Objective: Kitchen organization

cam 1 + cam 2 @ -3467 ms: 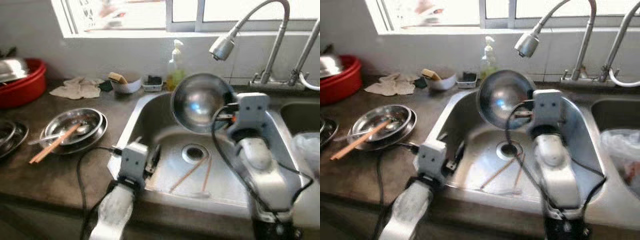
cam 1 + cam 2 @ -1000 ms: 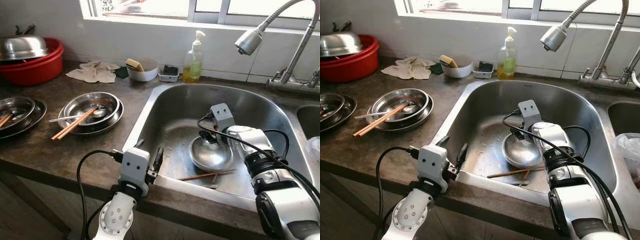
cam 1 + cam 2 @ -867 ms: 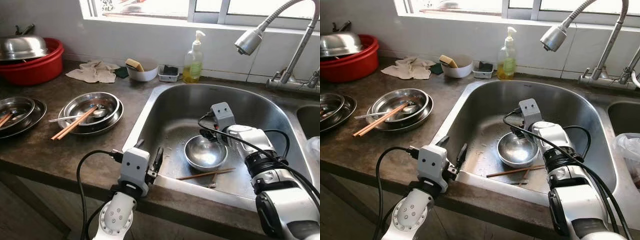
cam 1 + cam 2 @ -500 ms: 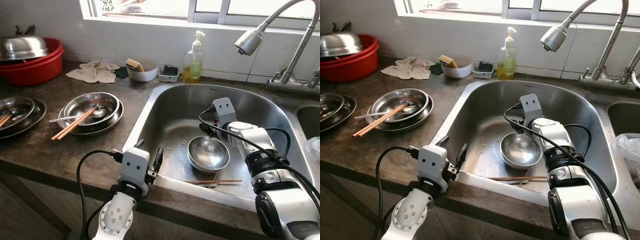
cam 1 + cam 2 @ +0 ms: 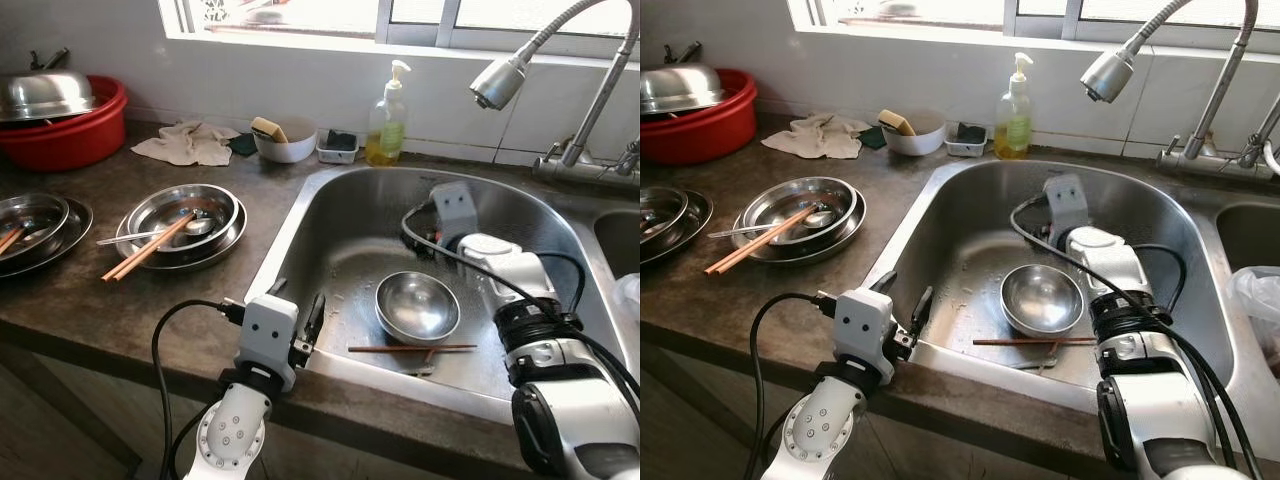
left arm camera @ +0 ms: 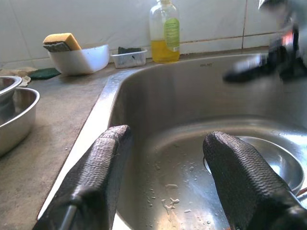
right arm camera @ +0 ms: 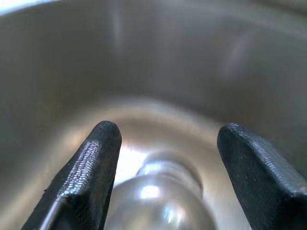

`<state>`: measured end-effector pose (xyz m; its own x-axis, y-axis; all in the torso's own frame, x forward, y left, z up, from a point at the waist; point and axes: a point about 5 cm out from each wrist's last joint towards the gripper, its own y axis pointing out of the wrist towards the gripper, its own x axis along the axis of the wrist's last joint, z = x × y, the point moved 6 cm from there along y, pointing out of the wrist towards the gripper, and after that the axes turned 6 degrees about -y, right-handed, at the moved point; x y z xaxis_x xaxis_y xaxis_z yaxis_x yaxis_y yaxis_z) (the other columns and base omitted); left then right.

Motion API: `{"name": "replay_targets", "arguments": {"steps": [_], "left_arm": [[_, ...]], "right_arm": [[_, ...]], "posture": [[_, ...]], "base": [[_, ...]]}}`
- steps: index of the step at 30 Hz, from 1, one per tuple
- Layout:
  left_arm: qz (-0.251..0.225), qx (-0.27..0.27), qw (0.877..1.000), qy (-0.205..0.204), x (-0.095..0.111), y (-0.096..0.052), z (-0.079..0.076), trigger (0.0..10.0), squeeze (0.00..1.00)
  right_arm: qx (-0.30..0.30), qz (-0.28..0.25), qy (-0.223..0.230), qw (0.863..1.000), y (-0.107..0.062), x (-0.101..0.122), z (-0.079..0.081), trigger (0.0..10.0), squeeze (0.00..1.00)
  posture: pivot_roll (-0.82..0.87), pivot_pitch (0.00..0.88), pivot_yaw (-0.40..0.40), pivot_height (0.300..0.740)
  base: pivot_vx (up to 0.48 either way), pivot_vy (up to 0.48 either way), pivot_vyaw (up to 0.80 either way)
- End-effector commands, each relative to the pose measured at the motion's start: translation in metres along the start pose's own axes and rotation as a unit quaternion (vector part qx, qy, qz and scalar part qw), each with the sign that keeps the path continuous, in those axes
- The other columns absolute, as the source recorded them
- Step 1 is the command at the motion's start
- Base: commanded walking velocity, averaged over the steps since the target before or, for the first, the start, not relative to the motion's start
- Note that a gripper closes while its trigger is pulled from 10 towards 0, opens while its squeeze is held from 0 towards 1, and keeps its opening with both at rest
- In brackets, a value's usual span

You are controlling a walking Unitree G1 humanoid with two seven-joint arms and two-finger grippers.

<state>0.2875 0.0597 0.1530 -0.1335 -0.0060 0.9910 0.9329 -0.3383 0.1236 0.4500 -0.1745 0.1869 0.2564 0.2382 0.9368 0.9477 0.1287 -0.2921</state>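
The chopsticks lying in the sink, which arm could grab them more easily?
Probably the right. The right gripper hangs open inside the sink above the bowl, near the chopsticks; the left gripper waits at the front rim.

My two arms are white with glossy rounded shells and black joint rings. Each wrist carries a boxy grey camera housing with looping black cables. Both the left end effector (image 5: 297, 322) and right end effector (image 7: 165, 167) have black, cross-hatched textured fingers (image 6: 98, 167).

You're looking at a home kitchen: a steel sink (image 5: 300, 215) set in a dark stone counter (image 5: 90, 310) under a window (image 5: 300, 15), with a tap (image 5: 585, 80), a soap bottle (image 5: 387, 128), a sponge (image 5: 266, 128) in a white bowl, and stacked steel dishes (image 5: 185, 215).
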Motion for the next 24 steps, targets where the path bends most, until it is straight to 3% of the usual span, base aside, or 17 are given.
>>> {"name": "replay_targets", "arguments": {"steps": [1, 9, 14, 21, 24], "left_arm": [[0.012, -0.002, 1.0, 0.002, -0.005, 0.0, 0.0, 10.0, 0.0], [0.011, -0.005, 1.0, 0.0, -0.005, 0.001, -0.002, 10.0, 0.0], [0.011, -0.004, 1.0, 0.001, -0.006, 0.002, -0.001, 10.0, 0.0], [0.009, -0.005, 1.0, 0.001, -0.005, 0.002, -0.002, 10.0, 0.0], [0.007, -0.006, 1.0, 0.002, -0.005, 0.002, -0.001, 10.0, 0.0]], "right_arm": [[0.001, -0.034, 0.004, 0.999, -0.005, 0.016, 0.0, 10.0, 0.0], [-0.001, -0.049, -0.008, 0.999, -0.011, 0.019, 0.002, 10.0, 0.0], [-0.014, -0.1, -0.012, 0.995, -0.019, 0.046, -0.004, 10.0, 0.0], [-0.028, -0.141, -0.018, 0.99, -0.032, 0.062, -0.006, 10.0, 0.0], [-0.036, -0.174, -0.02, 0.984, -0.045, 0.07, -0.007, 10.0, 0.0]], "posture": [[0.12, 0.068, -0.017, 0.74], [0.11, 0.067, -0.013, 0.74], [0.11, 0.06, -0.014, 0.74], [0.11, 0.055, -0.012, 0.74], [0.11, 0.052, -0.013, 0.74]], "base": [[0.0, 0.0, 0.0], [0.0, 0.0, 0.0], [0.0, 0.0, 0.0], [0.0, 0.0, 0.0], [0.0, 0.0, 0.0]]}}
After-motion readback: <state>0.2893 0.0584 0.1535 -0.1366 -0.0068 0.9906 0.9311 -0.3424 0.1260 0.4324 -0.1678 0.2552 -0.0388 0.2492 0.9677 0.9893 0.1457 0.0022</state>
